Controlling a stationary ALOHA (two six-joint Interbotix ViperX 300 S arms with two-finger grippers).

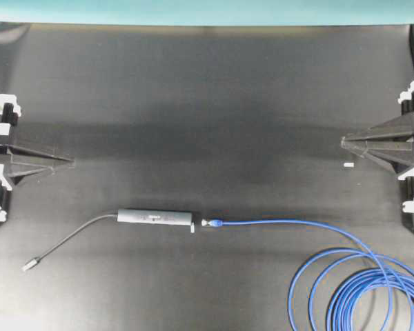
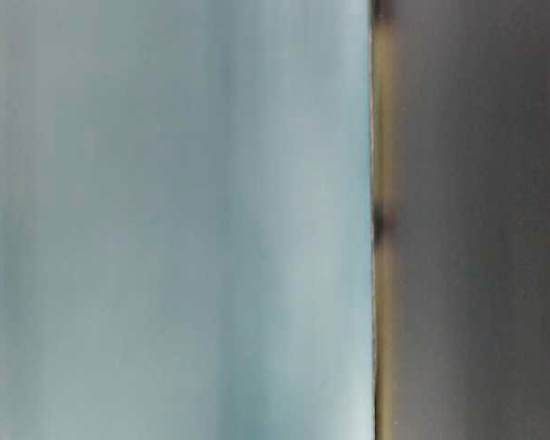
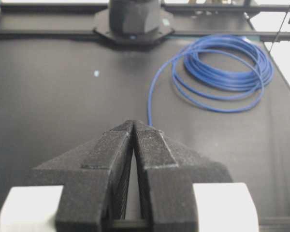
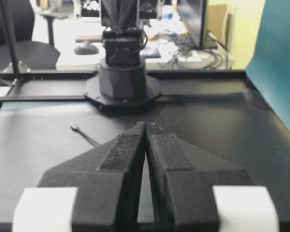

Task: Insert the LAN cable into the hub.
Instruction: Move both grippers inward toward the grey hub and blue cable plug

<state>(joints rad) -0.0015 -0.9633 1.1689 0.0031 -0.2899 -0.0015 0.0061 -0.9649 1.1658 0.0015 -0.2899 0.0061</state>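
Both arms parked at the table edges, nothing held. My left pincer (image 1: 70, 162) has its tips pressed together on nothing, pointing toward the middle of the black table (image 1: 207, 89); my right pincer (image 1: 345, 141) is likewise pinched closed and bare, pointing back at the left one across the mat. The hub (image 1: 155, 217) lies flat on the table, ahead of the left pincer and off to its right-hand side, well apart from it, long axis running along the line between the two arms. Its grey cord (image 1: 72, 238) trails from the end nearer my left arm and curves off to a small silver plug (image 1: 32, 263); the same plug end shows in the right wrist view, beyond the right pincer's tips and to the left. The cable (image 1: 283, 223) stretches from the hub's other end toward my right arm, then piles into loops (image 1: 372, 289) at the table edge below the right pincer. In the left wrist view the coil sits far ahead and to the right of my closed tips. Cable plug (image 1: 210, 223) lies just beside the hub's end, lined up with it; a small gap shows, not seated. A small white speck (image 1: 348, 165) rests just beside the right pincer. Table-level view is a blur, unreadable.
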